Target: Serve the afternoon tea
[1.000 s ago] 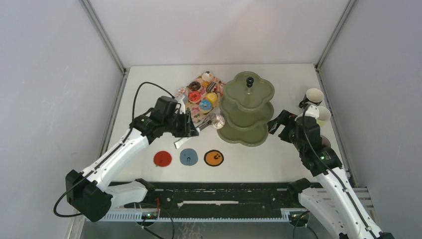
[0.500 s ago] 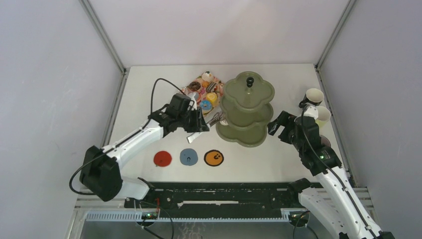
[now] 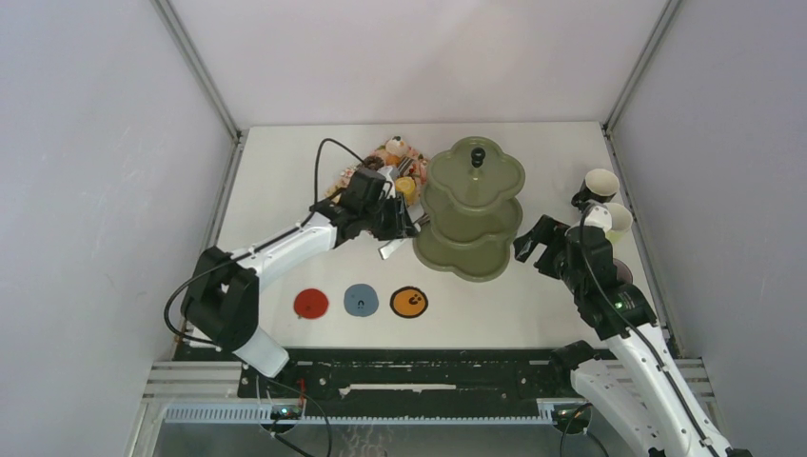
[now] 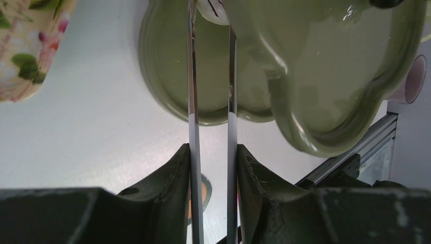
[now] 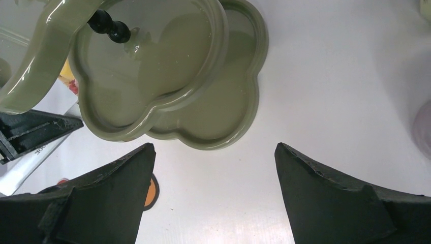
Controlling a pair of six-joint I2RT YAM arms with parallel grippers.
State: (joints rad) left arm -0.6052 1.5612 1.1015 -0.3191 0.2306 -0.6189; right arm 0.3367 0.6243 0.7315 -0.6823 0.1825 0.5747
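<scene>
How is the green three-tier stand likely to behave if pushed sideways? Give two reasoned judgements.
The stand looks glossy and rigid, so it would probably slide on the smooth table rather than flex. Its bottom tier is widest, so a low push seems unlikely to tip it; one at the knob might.

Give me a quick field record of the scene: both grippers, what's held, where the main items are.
left gripper: shut on tongs
tongs tip: pinches a white treat over the bottom tier of the stand
right gripper: open, empty, just right of the stand
tray: left of the stand, more treats on it
coasters: red coaster, blue coaster, orange coaster, in a row in front of the stand
mugs: at the table's right edge
</scene>
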